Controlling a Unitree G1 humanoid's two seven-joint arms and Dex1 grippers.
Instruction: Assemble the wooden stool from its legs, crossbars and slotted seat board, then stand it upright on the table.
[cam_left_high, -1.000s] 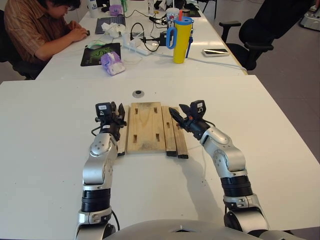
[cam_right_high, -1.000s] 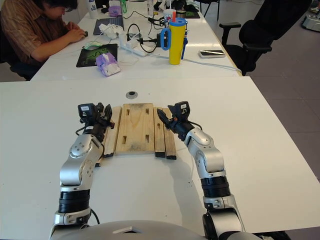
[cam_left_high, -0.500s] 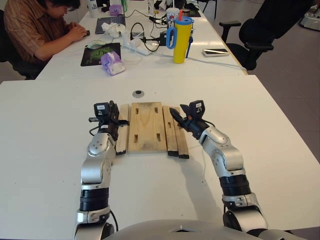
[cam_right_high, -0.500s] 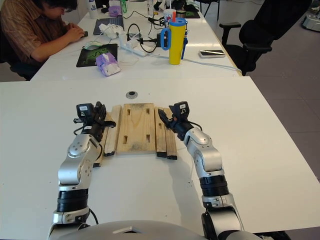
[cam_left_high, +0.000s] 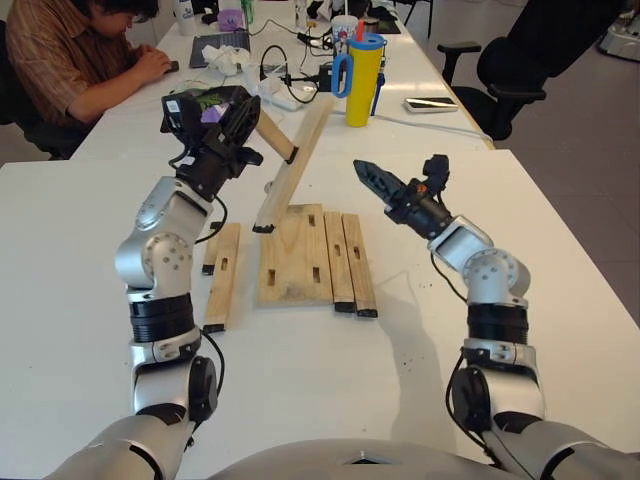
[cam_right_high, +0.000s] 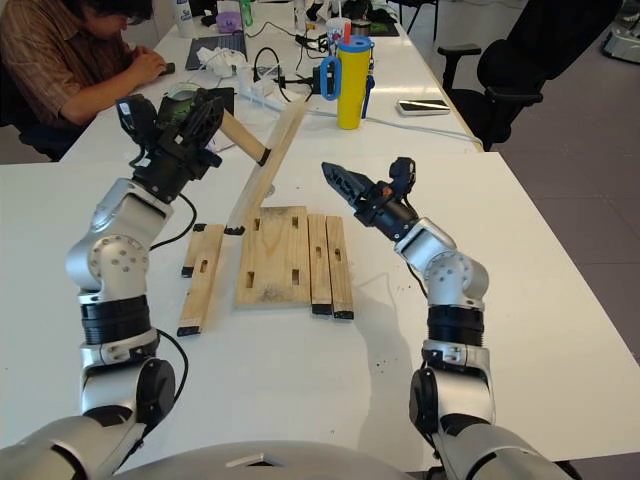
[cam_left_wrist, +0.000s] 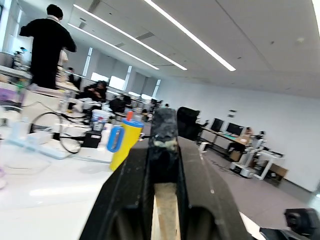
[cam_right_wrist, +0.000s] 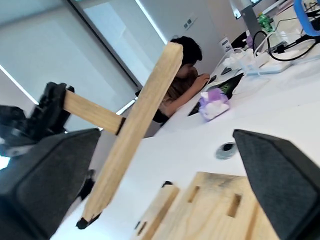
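Aloft, left gripper (cam_left_high: 243, 126) grips crossbar (cam_left_high: 277, 145), leg (cam_left_high: 295, 160) slanting toward seat board (cam_left_high: 295, 265).

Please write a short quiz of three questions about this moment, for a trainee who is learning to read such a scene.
1. Fill in: the jaws of the right gripper are ____.
2. Which gripper holds the joined leg and crossbar in the air? A) the left gripper B) the right gripper C) neither
3. True or false: the seat board lies flat on the table.
Key: 1 open; 2 A; 3 true.
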